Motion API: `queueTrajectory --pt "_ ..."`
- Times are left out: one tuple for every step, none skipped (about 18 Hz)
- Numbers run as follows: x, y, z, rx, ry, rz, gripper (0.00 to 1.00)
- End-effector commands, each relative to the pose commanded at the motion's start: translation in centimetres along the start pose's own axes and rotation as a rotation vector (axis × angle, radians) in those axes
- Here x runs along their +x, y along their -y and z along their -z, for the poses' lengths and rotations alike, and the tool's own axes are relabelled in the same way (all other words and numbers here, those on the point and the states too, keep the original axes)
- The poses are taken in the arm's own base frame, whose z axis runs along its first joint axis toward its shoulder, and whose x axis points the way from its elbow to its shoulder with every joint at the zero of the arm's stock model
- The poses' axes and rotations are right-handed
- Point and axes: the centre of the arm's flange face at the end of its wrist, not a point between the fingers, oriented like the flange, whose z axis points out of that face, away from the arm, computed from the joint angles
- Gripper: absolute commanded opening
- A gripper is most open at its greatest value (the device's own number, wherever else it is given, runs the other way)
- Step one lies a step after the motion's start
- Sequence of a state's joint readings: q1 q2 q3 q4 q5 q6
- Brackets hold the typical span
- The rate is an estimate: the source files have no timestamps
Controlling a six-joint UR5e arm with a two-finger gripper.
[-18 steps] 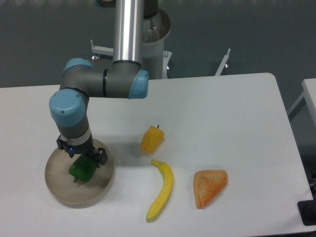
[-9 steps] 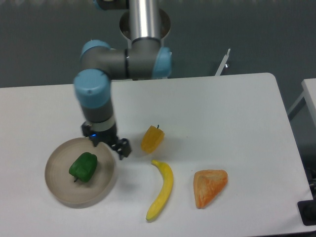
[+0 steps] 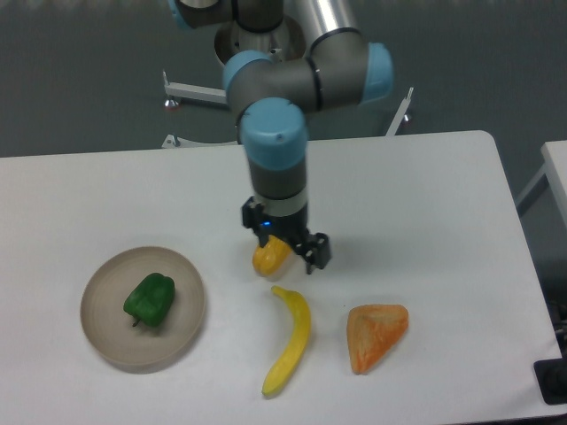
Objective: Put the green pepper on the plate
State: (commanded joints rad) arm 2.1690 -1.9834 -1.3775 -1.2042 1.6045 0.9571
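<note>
Camera view: one green pepper, one plate, one yellow pepper, one banana, one orange wedge on the worktop. Green pepper glossy, lumpy, lying inside the plate, left of centre. Hand hangs well right of the plate, over the yellow pepper; fingers look apart and empty.

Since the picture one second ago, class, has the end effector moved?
Yes. The end effector has travelled right, away from the plate, where the green pepper now lies alone, and hangs over the yellow-orange pepper, above the banana.
</note>
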Motion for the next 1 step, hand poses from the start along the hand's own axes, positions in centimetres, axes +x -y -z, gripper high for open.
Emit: queueTrajectory --pt "-0.04 0.01 -0.09 -0.001 0.001 0.0 1.0"
